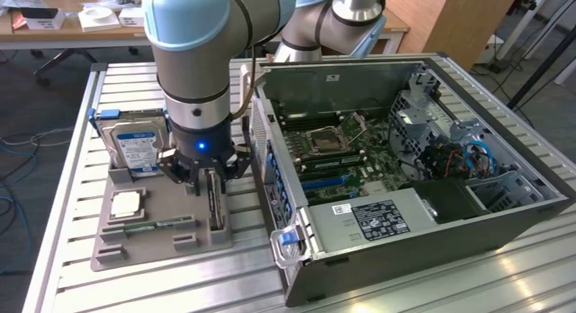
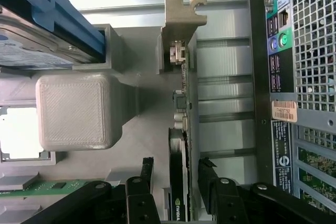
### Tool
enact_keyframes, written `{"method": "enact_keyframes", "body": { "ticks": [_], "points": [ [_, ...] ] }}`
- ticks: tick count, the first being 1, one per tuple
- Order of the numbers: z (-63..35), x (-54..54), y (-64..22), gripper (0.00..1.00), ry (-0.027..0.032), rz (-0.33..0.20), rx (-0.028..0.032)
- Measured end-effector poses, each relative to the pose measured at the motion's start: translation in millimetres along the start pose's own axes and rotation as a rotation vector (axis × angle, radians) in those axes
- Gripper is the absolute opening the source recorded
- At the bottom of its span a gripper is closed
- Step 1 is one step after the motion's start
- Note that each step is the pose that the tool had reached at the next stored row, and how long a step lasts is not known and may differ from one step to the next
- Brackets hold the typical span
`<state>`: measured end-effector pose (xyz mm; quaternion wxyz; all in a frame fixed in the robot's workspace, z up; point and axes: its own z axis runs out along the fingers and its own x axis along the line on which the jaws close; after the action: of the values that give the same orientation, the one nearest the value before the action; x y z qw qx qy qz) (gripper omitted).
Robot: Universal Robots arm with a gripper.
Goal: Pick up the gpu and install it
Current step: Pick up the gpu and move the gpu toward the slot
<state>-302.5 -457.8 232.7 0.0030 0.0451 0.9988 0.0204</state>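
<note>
- Arm pose: my grey-and-pale-blue arm comes in from the far side of the slatted aluminium counter [image 1: 135, 286]. Its last links hang straight down, wrist vertical, with a blue light lit on the wrist collar.
- Tool: my black two-fingered tool [image 1: 209, 185] points down over the grey moulded plastic parts tray [image 1: 162, 249], which lies on the counter at the exterior view's left.
- Tool state: open. In the wrist view the tool [image 2: 177, 162] straddles the card, one finger on each flat side. The fingers [image 2: 144, 179] are not clamped on it.
- Task item: the gpu [image 1: 216, 206], a thin dark circuit card, stands on its long edge in a slot of the tray, on the side nearest the case. Seen edge-on from the wrist, the gpu [image 2: 179, 187] runs away from the tool to a pale metal bracket at its far end.
- Neighbours on the tray: the silver hard drive with a blue-white label [image 1: 135, 150] stands upright at the far end. A square silver processor chip [image 1: 126, 204] lies flat and a narrow green memory stick [image 1: 155, 225] stands on its long edge.
- The open dark grey computer case [image 1: 432, 252] lies on its side just beside the tray, motherboard exposed.
</note>
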Motion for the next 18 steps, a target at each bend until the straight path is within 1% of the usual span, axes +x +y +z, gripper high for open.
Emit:
{"method": "enact_keyframes", "body": {
  "ticks": [4, 18],
  "points": [
    [1.8, 0.6, 2.2, 0.47, -0.0002, 0.000, -0.0001],
    [1.8, -0.7, 1.5, 0.47, -0.0002, 0.000, -0.0001]
  ]
}}
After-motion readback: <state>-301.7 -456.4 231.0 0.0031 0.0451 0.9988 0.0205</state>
